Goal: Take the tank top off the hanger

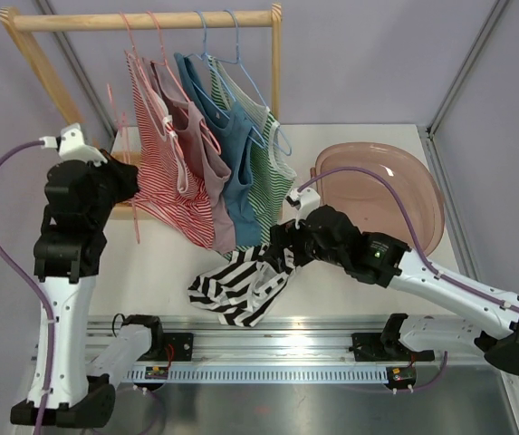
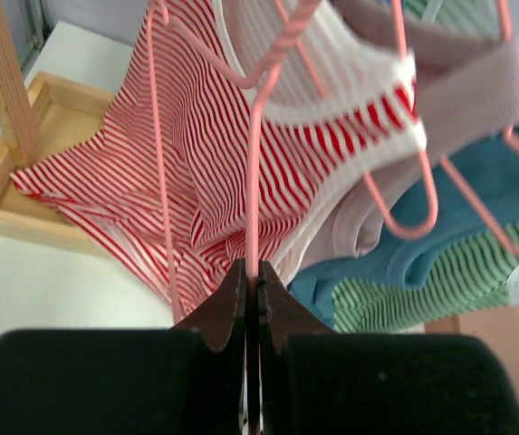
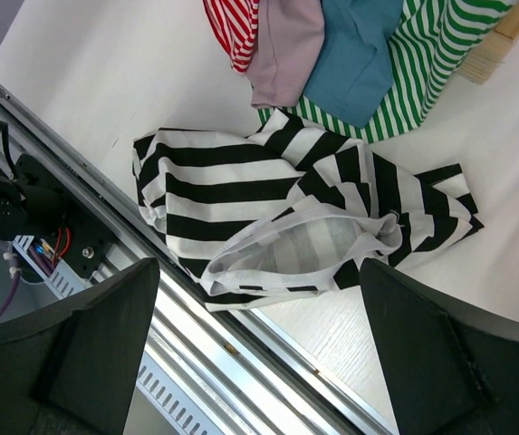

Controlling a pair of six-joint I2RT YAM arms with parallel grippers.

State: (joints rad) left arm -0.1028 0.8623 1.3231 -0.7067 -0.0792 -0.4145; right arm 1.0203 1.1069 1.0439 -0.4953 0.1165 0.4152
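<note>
A black-and-white striped tank top (image 1: 232,285) lies crumpled on the table near the front edge, off any hanger. It fills the right wrist view (image 3: 241,181). My right gripper (image 1: 282,245) hovers well above its right end, open and empty (image 3: 259,267). My left gripper (image 1: 128,181) is shut on the wire of a pink hanger (image 1: 138,227) beside the rack's left post. The wire runs up from between the jaws (image 2: 253,181), and the hanger looks bare. Behind it hangs a red-striped top (image 2: 196,154).
A wooden rack (image 1: 150,20) holds red-striped (image 1: 164,172), mauve (image 1: 206,154), blue (image 1: 234,172) and green-striped (image 1: 270,172) tops on hangers. A pink plastic bowl (image 1: 395,181) sits at the right. A metal rail (image 1: 268,349) runs along the front edge.
</note>
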